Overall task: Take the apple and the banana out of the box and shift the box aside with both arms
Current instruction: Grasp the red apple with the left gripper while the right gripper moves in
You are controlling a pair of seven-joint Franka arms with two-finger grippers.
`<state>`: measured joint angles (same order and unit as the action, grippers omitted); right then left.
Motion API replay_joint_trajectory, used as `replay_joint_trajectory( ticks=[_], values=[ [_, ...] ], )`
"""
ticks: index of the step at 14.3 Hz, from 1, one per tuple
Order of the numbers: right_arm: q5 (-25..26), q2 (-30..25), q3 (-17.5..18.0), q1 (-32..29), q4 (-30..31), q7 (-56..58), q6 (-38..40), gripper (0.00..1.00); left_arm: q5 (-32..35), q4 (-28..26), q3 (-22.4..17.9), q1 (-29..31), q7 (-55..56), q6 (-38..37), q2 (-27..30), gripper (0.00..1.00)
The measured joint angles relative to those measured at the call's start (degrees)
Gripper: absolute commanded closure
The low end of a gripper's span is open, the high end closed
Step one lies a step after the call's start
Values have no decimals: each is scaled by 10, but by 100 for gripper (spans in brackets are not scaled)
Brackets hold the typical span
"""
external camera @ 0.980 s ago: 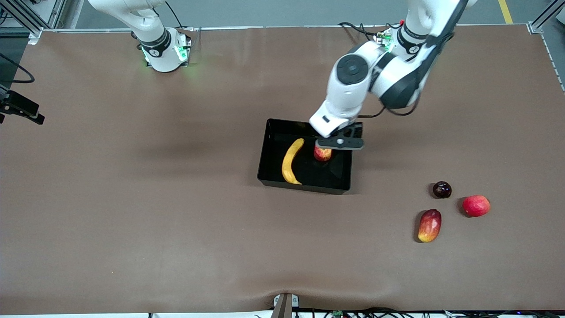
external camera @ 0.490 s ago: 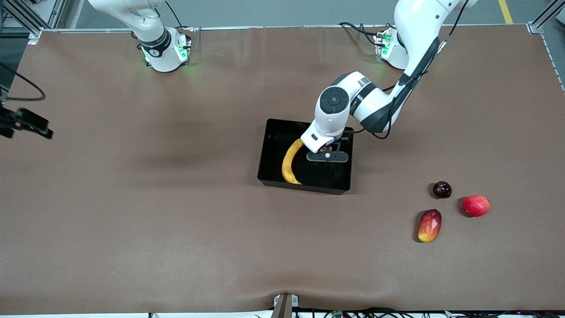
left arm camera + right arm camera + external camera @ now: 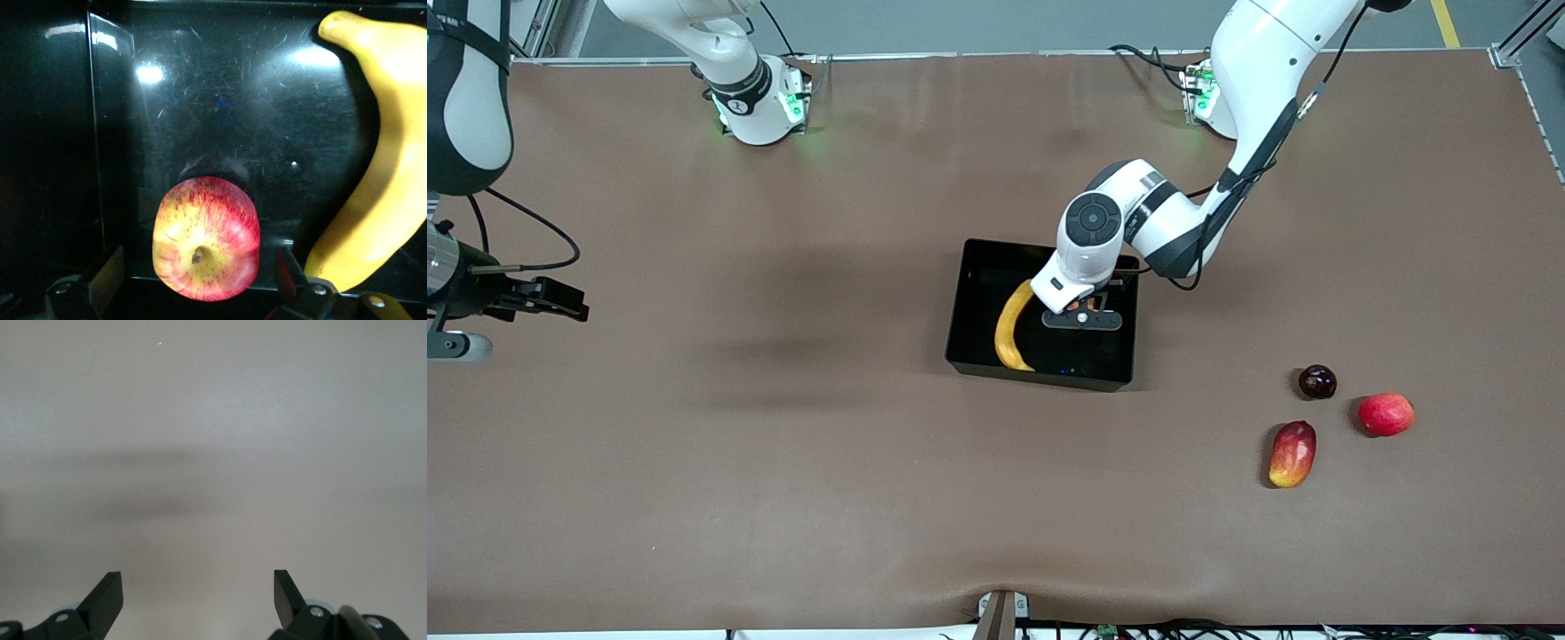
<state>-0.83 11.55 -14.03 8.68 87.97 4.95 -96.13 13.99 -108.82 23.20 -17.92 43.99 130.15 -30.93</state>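
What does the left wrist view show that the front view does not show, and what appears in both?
Only the left wrist view shows the apple whole, stem dimple included, lying on the box floor between the open fingers of the left gripper. Only the front view shows the right gripper over bare table, and the mango, red fruit and dark fruit toward the left arm's end. Both show the banana inside the black box.

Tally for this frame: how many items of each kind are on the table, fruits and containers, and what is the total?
Banana: 1
Apple: 1
Mango: 1
Plain red round fruit: 1
Small dark round fruit: 1
Black box: 1
Total: 6
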Motion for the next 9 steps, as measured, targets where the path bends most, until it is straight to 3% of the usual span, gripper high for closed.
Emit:
replay_joint_trajectory(
  ticks=[1, 2, 4, 6, 7, 9],
  values=[
    [0, 2, 0, 0, -5, 0, 0, 0, 0, 0, 0, 0, 0, 0, -3, 0],
    [-1, 3, 0, 0, -9, 0, 0, 0, 0, -1, 0, 0, 0, 0, -5, 9],
    [-1, 4, 0, 0, -13, 0, 0, 0, 0, -2, 0, 0, 0, -1, -10, 45],
    [-1, 5, -1, -1, -14, 0, 0, 0, 0, -5, 0, 0, 0, -1, -13, 88],
    [-2, 6, -1, -1, -13, 0, 0, 0, 0, -5, 1, 0, 0, -1, -12, 100],
    [-17, 12, -1, -3, -13, 0, 1, 0, 0, -3, 2, 0, 0, -1, -11, 100]
  ],
)
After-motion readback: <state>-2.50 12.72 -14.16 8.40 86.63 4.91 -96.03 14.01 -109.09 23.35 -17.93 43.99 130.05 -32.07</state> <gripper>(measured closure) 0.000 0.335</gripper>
